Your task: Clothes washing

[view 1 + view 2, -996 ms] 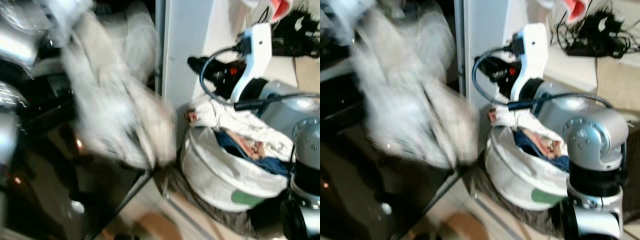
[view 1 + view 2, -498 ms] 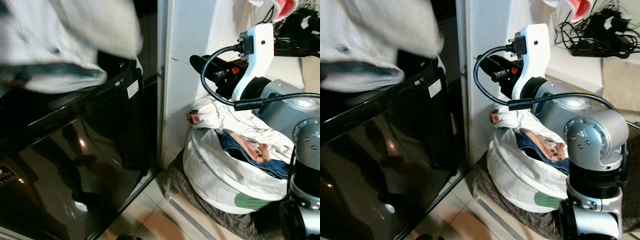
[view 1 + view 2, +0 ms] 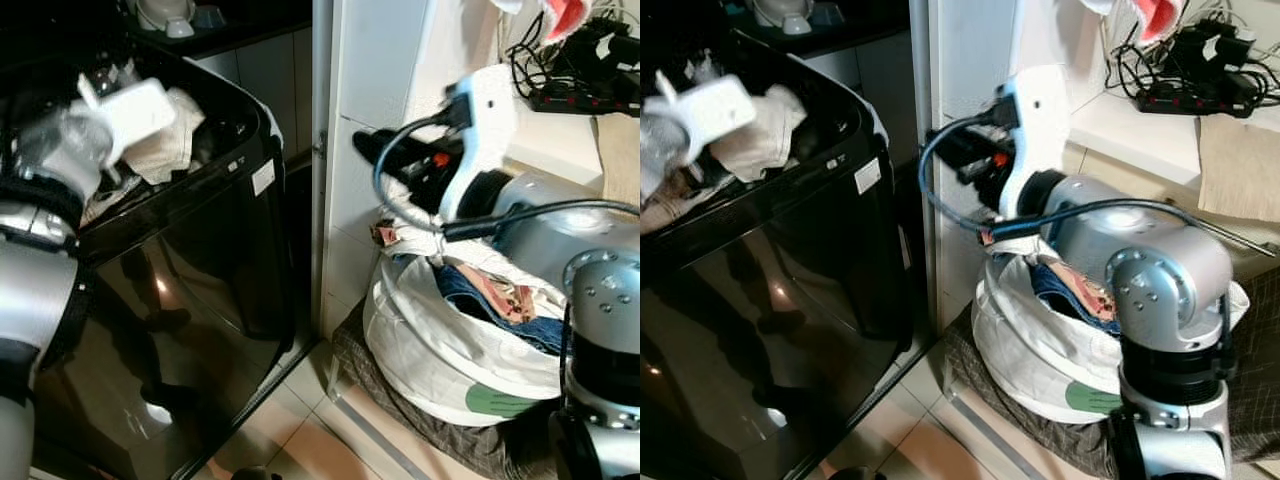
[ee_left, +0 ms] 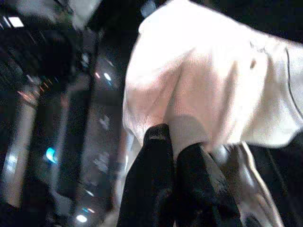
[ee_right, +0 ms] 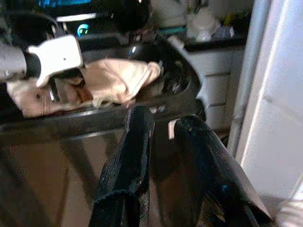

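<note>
A home laundry corner: a black top-loading washing machine (image 3: 200,290) stands on a tiled floor (image 3: 300,440) beside a white laundry bag (image 3: 440,350) stuffed with clothes, near a power strip (image 3: 1185,95).

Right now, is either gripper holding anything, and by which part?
The left gripper pinches a fold of the cream garment over the washer. The right gripper holds nothing.

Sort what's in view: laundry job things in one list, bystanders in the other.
Job:
washer, top open
cream garment in the left gripper, over the tub
laundry bag full of clothes
right gripper, empty, between washer and bag

Lying about:
power strip and cables on the counter
cloth on the counter
</note>
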Controlling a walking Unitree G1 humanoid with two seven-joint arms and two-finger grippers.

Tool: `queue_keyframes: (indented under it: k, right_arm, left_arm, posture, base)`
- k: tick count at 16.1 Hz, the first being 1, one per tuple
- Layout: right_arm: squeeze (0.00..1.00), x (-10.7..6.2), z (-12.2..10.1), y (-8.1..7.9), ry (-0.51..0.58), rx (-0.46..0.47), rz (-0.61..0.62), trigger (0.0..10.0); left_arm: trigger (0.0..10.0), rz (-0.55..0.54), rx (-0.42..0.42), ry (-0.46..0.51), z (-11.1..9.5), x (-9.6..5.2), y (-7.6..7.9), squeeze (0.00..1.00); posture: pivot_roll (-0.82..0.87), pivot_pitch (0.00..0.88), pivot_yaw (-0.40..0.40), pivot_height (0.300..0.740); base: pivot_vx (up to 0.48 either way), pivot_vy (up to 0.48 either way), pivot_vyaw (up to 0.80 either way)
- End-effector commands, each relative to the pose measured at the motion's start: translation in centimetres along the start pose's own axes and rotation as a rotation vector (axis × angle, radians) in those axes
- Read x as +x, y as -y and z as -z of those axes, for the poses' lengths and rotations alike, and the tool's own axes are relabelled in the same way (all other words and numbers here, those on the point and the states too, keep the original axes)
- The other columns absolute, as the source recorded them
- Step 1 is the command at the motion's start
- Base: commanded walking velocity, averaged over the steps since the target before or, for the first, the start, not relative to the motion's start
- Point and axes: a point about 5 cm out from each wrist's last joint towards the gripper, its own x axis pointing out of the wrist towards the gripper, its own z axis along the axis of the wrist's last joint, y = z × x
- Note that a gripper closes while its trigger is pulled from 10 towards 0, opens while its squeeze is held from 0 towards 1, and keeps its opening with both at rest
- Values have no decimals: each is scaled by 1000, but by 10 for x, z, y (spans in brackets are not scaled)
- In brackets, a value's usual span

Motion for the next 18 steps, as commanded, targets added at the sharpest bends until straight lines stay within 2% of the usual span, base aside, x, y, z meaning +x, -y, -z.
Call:
queue_keyframes:
  k: [1, 3, 4, 7, 8, 10, 11, 12, 13, 14, 15, 16, 17, 18]
  right_arm:
    - [0, 0, 6, -8, -35, -11, -49, 10000]
    - [0, 1, 17, -17, -85, -20, -124, 10000]
    - [0, 1, 22, -21, -117, -35, -152, 10000]
    - [0, 1, 29, -21, -149, -52, -169, 10000]
    - [0, 2, 31, -20, -156, -57, -166, 10000]
    - [0, 4, 34, -9, -163, -106, -78, 10000]
    - [0, 5, 36, 0, -165, -141, 4, 10000]
    - [0, 7, 40, 14, -189, -189, 116, 10000]
    - [0, 6, 54, 48, -249, -215, 351, 10000]
    - [1000, 5, 58, 59, -253, -199, 407, 10000]
    - [1000, 2, 64, 77, -246, -170, 490, 10000]
    - [1000, 0, 71, 95, -249, -154, 561, 10000]
    - [1000, -1, 75, 102, -249, -146, 576, 10000]
    - [1000, -1, 83, 116, -263, -136, 599, 10000]
  left_arm:
    - [10000, 8, -65, -28, 12, -3, -5, 1000]
    - [10000, 39, -148, -61, 31, -5, -5, 1000]
    - [10000, 95, -218, -55, 37, -5, 1, 1000]
    - [10000, 124, -395, 53, 32, -4, 8, 1000]
    - [10000, 92, -451, 114, 25, -4, 6, 1000]
    - [10000, -70, -455, 287, 1, -10, -6, 1000]
    - [10000, -49, -486, 386, -12, -13, -3, 1000]
    - [10000, 50, -539, 497, -27, -15, 9, 718]
    - [10000, 288, -609, 730, -62, -31, 49, 0]
    - [10000, 349, -612, 776, -71, -37, 64, 0]
    - [10000, 443, -652, 841, -86, -47, 88, 0]
    - [10000, 487, -702, 869, -98, -55, 107, 0]
    - [10000, 503, -717, 884, -102, -58, 115, 0]
    - [10000, 524, -777, 883, -109, -63, 130, 0]
  posture:
    - [-41, 0, 25, 740]
    - [-27, 0, 17, 740]
    - [-24, 0, 15, 740]
    - [-15, 0, 7, 740]
    - [-14, 0, 5, 740]
    - [-16, 0, 6, 740]
    - [-18, 0, 7, 740]
    - [-18, 0, 7, 740]
    - [-25, 0, 11, 740]
    - [-25, 0, 11, 740]
    - [-33, 0, 17, 740]
    - [-35, 0, 20, 740]
    - [-37, 0, 21, 740]
    - [-38, 0, 21, 740]
  base:
    - [0, 0, 0]
    - [0, 0, 0]
    - [0, 0, 0]
    - [0, 0, 0]
    - [0, 0, 0]
    - [0, 0, 0]
    - [0, 0, 0]
    - [0, 0, 0]
    - [0, 0, 0]
    - [0, 0, 0]
    - [0, 0, 0]
    - [0, 0, 0]
    - [0, 0, 0]
    - [0, 0, 0]
